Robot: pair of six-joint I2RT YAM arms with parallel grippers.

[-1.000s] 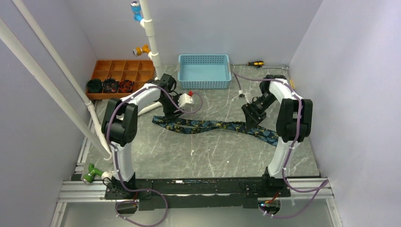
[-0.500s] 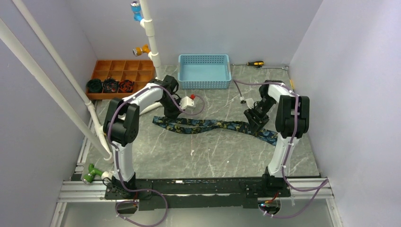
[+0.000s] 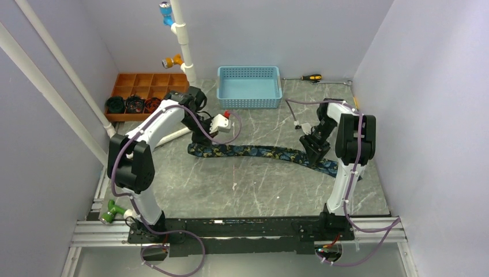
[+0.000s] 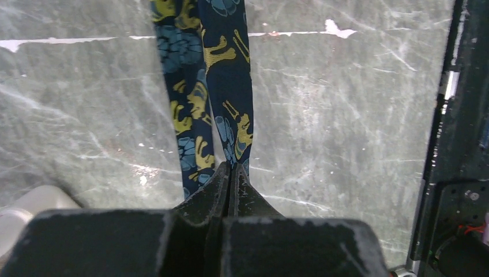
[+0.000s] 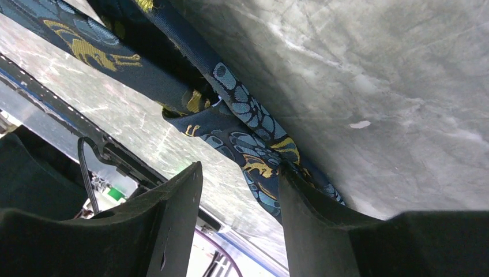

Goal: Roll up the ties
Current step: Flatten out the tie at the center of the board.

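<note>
One paisley tie (image 3: 259,153) lies stretched across the table in front of the blue basket (image 3: 249,104). Front-left of the basket, the left gripper (image 4: 229,168) is pinched tight on the tie's left end. Front-right, the right gripper (image 5: 239,170) straddles the other end, jaws apart. A leftward pull could drag that unclamped end crooked. Left of the basket, an orange compartment tray (image 3: 150,74) holds three dark coils (image 3: 134,104). The basket shows nothing inside.

Grey marble table (image 3: 254,184): tie (image 3: 262,152) stretched across middle; blue basket (image 3: 249,89), orange organizer (image 3: 151,88), screwdriver (image 3: 312,77) at back.
</note>
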